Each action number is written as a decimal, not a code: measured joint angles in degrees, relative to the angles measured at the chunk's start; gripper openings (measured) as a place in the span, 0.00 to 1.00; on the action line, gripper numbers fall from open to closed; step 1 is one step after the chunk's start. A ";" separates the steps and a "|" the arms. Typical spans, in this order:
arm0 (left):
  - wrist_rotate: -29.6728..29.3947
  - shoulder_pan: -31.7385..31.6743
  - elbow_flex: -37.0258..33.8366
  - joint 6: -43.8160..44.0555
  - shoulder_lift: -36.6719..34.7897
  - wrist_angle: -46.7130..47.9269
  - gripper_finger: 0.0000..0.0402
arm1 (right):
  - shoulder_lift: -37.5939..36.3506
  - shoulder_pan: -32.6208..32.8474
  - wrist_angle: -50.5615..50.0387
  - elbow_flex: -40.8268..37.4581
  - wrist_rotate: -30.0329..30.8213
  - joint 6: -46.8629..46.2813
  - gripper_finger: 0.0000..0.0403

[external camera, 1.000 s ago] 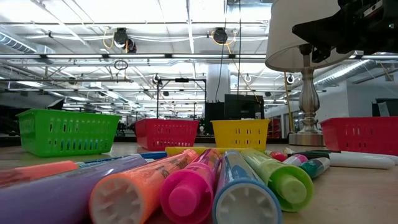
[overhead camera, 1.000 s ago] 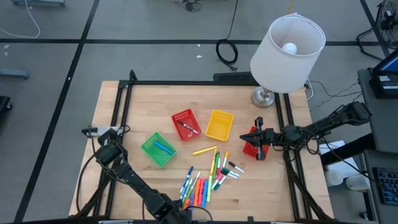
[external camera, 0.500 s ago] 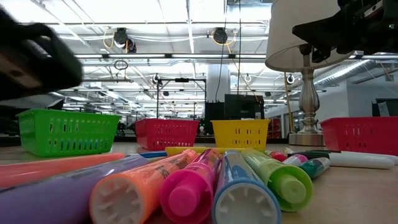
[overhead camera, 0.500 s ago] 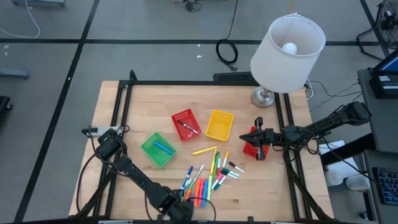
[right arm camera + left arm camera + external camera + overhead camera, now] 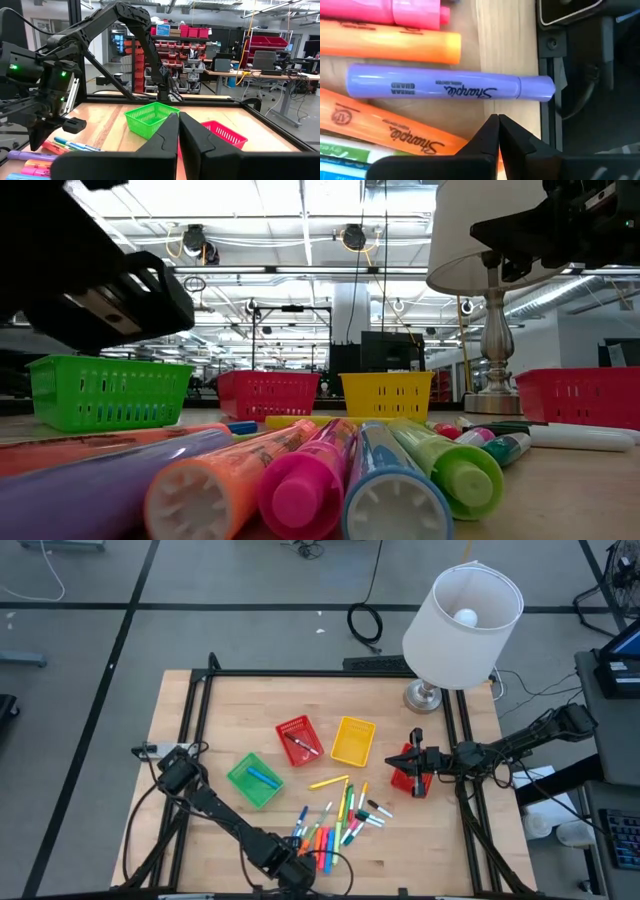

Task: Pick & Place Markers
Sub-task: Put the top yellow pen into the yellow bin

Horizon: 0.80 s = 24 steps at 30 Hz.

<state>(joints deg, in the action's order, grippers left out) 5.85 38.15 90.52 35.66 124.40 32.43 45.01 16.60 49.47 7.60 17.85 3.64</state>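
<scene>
**Four Views, One Table**

The table [image 5: 200,710] is seen from straight overhead; a table-level view looks across close markers [image 5: 300,480]. These are pressed close in the left wrist view and seen obliquely from the right wrist.

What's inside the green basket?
One blue marker lies inside the green basket, seen from above. From table height the basket's mesh wall hides it, so only the high view shows it. Nothing else shows inside.

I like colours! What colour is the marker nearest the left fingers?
Purple marker, best in the left wrist view.
</scene>
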 joint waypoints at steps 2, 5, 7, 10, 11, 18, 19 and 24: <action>-0.27 -0.11 0.00 0.00 0.00 0.83 0.01 | 0.00 -0.01 0.00 0.00 -0.01 0.00 0.00; -0.36 -0.17 0.00 0.00 0.02 1.10 0.02 | 0.00 -0.01 0.00 0.00 0.00 -0.01 0.00; -0.40 -0.24 0.00 0.01 0.02 0.95 0.03 | 0.00 -0.01 0.00 0.00 0.00 -0.01 0.00; -0.39 -0.22 -0.02 0.02 -0.43 1.25 0.02 | 0.00 0.01 -0.02 0.00 -0.01 -0.03 0.00; -0.19 -0.22 -0.02 0.07 -0.86 1.26 0.01 | -0.01 0.01 -0.02 0.00 0.01 -0.03 0.00; -2.67 -0.07 -0.04 -0.96 -10.18 2.31 0.04 | -0.02 0.01 -0.07 0.00 -0.09 -0.76 0.00; -4.56 0.28 -0.04 -2.12 -12.56 2.93 0.04 | -0.02 0.00 -0.09 0.00 -0.09 -1.31 0.00; -30.39 7.02 -0.15 -10.70 -26.39 8.70 0.01 | -0.02 -0.01 -0.70 0.00 -0.12 -2.31 0.00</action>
<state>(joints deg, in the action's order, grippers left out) -24.53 45.17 90.37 24.96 98.01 41.12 45.00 16.58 48.77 7.60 17.73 1.33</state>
